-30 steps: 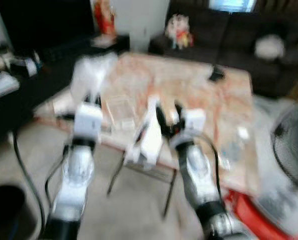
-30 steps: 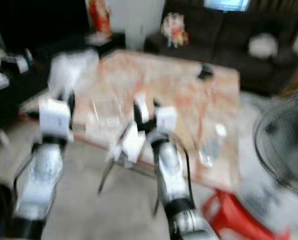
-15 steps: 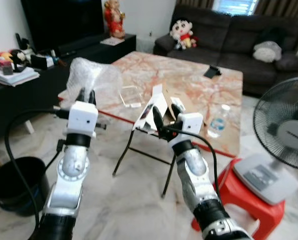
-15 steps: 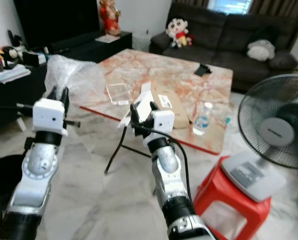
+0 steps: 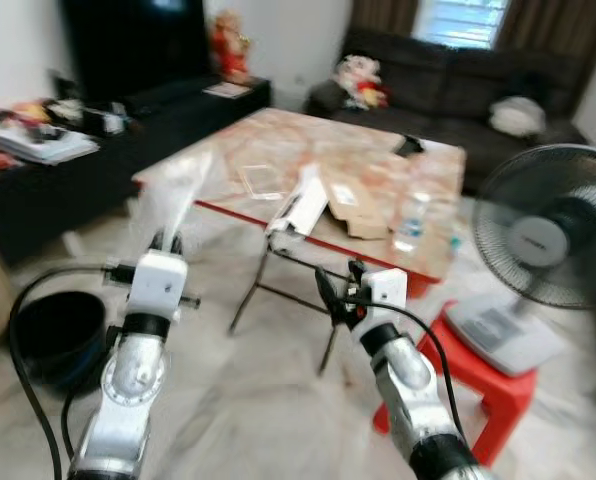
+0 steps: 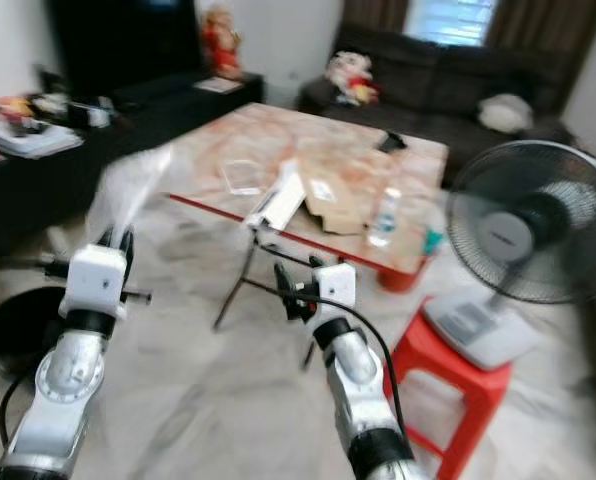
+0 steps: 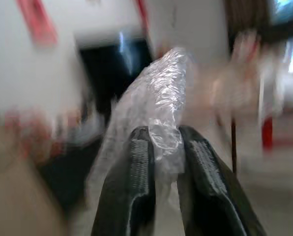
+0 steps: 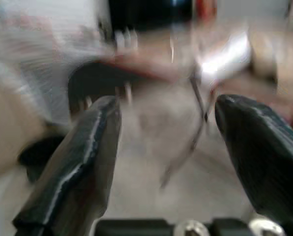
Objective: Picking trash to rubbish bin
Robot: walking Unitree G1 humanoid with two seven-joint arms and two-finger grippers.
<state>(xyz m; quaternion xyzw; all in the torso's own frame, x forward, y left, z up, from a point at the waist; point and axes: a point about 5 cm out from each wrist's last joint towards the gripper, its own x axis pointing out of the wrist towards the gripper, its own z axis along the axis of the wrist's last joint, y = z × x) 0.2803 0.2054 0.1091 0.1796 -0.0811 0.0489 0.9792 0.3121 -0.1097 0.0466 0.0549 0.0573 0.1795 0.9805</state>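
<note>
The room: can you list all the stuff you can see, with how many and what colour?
Bubble wrap: one, clear, pinched in the left gripper.
Bin: one, black, on the floor to the robot's left.
Table: one, reddish marble top, ahead of the robot.
Cardboard: one flat piece, brown, on the table.
White box: one, at the table's near edge.
Bottle: one, clear, on the table's right side.
Fan: one, dark grille, on the stool.
Stool: one, red, right of the table.
Sofa: one, dark, behind the table.
Left gripper: black fingers, shut on the bubble wrap.
Right gripper: black fingers, open, holding nothing.
</note>
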